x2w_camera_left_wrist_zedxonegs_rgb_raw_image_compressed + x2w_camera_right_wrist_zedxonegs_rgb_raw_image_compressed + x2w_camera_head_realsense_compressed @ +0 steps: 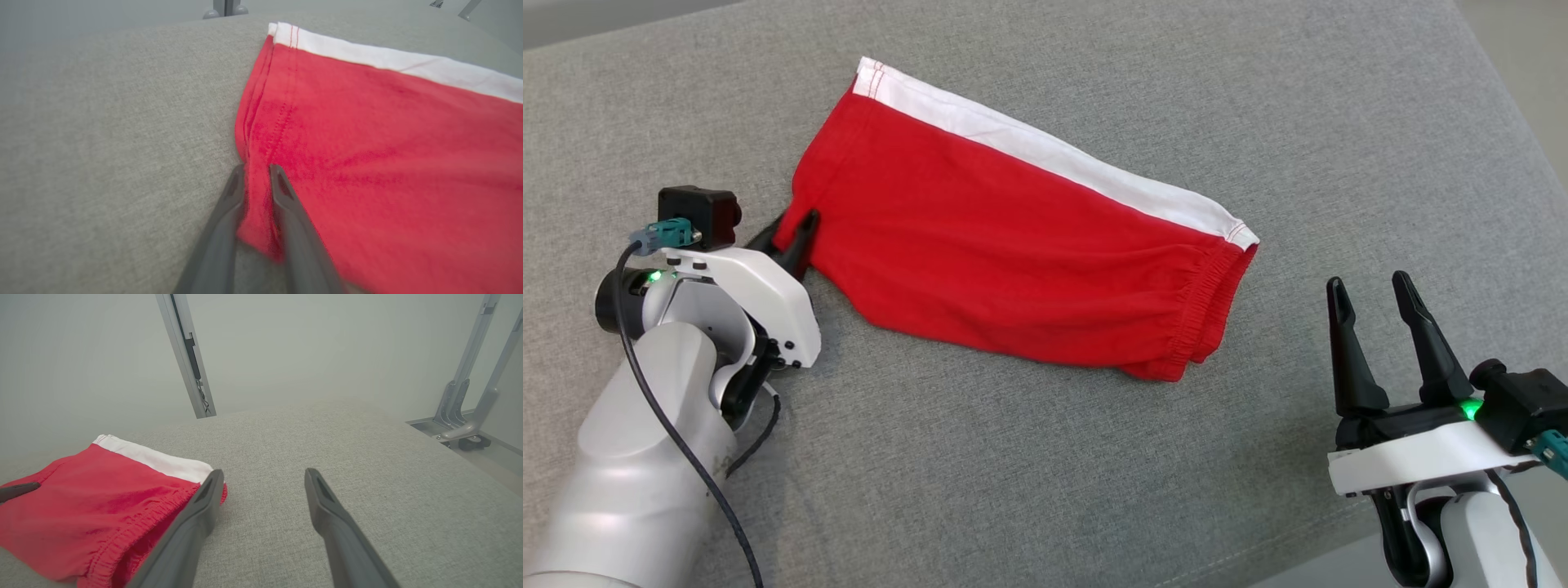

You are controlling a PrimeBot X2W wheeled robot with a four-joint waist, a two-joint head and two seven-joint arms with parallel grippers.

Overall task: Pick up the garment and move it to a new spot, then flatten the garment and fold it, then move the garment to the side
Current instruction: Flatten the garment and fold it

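Here, red shorts (1013, 253): folded flat on the grey upholstered surface (1094, 474), lying on a slant across the middle of the head view, leg hem toward the robot's left, waist toward its right.
White stripe (1045, 151): runs the whole far long edge of the shorts, with red stitching at both ends.
Elastic waistband (1209, 302): gathered, at the right end of the shorts, its layers stacked one on another.
Left gripper (786, 237): at the near left corner of the shorts, low against the surface. In the left wrist view, the left gripper (255, 171) has its two dark fingers drawn in narrow, one on each side of the stitched hem (282, 118), and a bunched strip of red cloth fills the gap between them; it has hold of the shorts (388, 163) by that edge.
Right gripper (1370, 286): fingers spread wide, nothing between them, off the waist end and apart from the cloth, toward the near right of the surface.
Right wrist view: the right gripper (264, 473) points over bare grey cloth; the shorts (90, 490) lie to the left of its fingers, waistband (135, 522) nearest.
Background: grey metal struts (188, 355) stand beyond the surface's far edge.
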